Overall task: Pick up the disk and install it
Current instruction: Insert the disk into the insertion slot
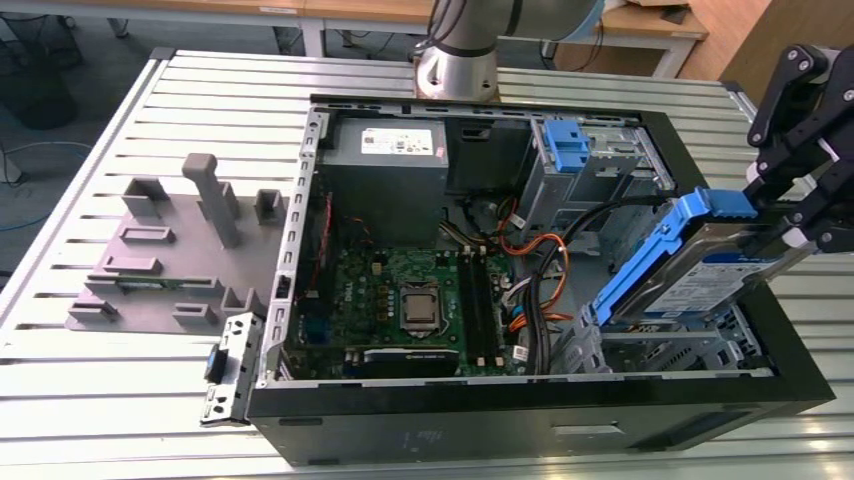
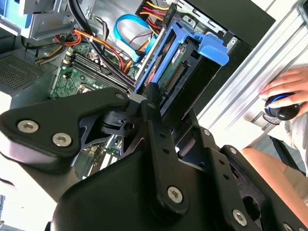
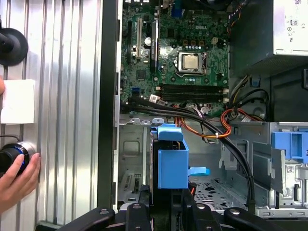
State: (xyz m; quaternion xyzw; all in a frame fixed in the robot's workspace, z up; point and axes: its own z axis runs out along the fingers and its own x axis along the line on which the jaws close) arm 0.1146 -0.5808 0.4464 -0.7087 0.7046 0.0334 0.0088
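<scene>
The disk [image 1: 705, 278], silver with a blue-and-white label and blue side rails, hangs tilted on edge over the open computer case [image 1: 534, 415], at the exterior view's right. My gripper [image 1: 785, 232] is shut on its upper end. Below the disk is the metal drive bay [image 1: 667, 352] in the case's near right corner. In the second wrist view the disk [image 2: 169, 65] stands just beyond my black fingers [image 2: 150, 96], with its connector edge showing. In the first wrist view the disk's blue rail [image 3: 172, 159] rises from my gripper [image 3: 166, 206] above the bay floor.
Inside the case lie the motherboard [image 1: 414, 290], the grey power-supply box [image 1: 387, 145], bundled cables [image 1: 534, 260] and a blue latch piece [image 1: 567, 150]. A grey fixture block [image 1: 174, 250] sits on the slatted table at the exterior view's left. A person's hand [image 3: 17, 178] rests on a knob beside the case.
</scene>
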